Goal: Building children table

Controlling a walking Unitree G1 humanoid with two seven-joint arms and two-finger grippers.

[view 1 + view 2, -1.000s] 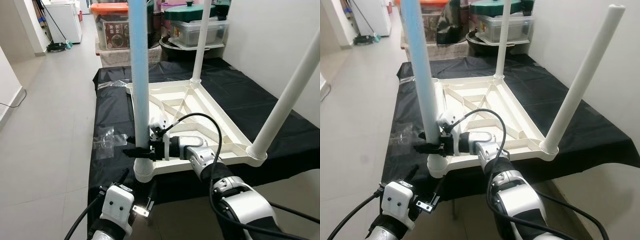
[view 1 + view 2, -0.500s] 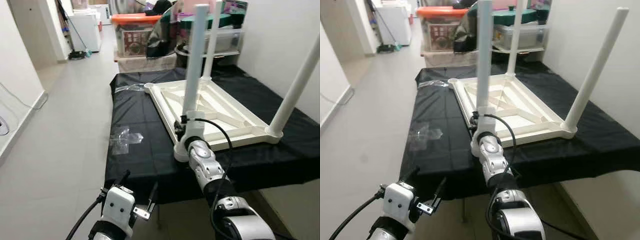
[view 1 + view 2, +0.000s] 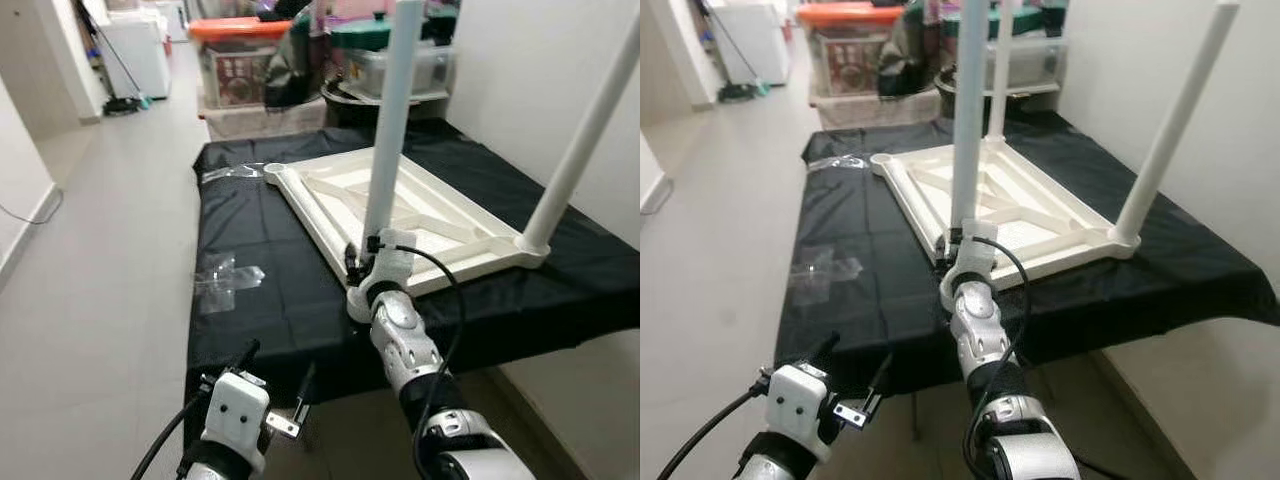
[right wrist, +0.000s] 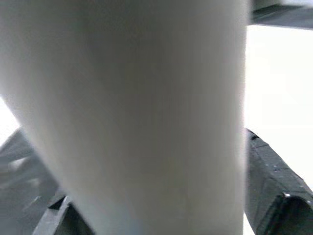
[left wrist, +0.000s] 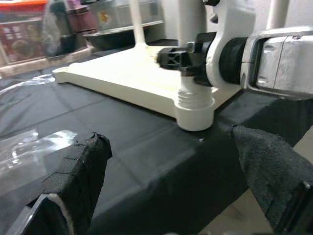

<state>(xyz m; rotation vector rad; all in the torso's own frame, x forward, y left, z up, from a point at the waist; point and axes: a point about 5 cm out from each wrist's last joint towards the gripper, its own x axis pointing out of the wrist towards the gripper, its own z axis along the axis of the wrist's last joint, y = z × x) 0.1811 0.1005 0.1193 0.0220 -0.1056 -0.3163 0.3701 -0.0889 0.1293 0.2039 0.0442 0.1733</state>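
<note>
Right gripper (image 3: 358,262) clamped around near table leg (image 3: 391,130) just above its socket on upturned tabletop (image 3: 400,215); left gripper (image 5: 161,161) spread, low beside black-draped bench (image 3: 270,300).

Home hallway/storage spot: tiled floor (image 3: 110,230), white fridge (image 3: 135,45), mop (image 3: 115,95) by wall, stacked plastic storage bins (image 3: 235,60) w/ pots behind black-draped tabletop (image 3: 270,300).
</note>
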